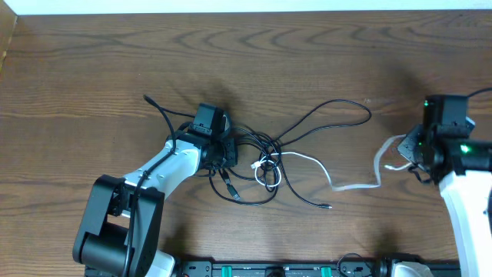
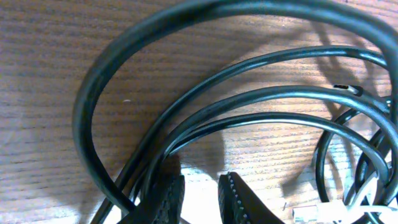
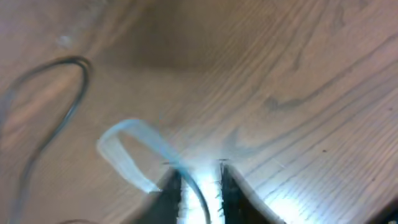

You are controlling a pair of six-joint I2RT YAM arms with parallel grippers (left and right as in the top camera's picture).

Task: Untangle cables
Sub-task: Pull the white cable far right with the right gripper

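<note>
Several thin black cables (image 1: 323, 115) lie looped and knotted at mid-table, with one black plug end (image 1: 147, 98) stretching to the lower right. My left gripper (image 1: 227, 160) sits low on the left side of the tangle. In the left wrist view its fingers (image 2: 233, 199) stand slightly apart over bare wood, and black cable loops (image 2: 249, 99) curve past the left finger's outer side. A white cable (image 1: 354, 186) runs from the knot to my right gripper (image 1: 406, 151). In the blurred right wrist view the white cable (image 3: 121, 146) passes loosely between the parted right gripper (image 3: 200, 186).
The wooden table (image 1: 92, 54) extends wide to the left and back, ending at a pale wall strip along the top. The left arm's base (image 1: 123, 223) and a black equipment rail (image 1: 269, 269) fill the front edge. A white connector (image 2: 317, 214) lies near the left fingers.
</note>
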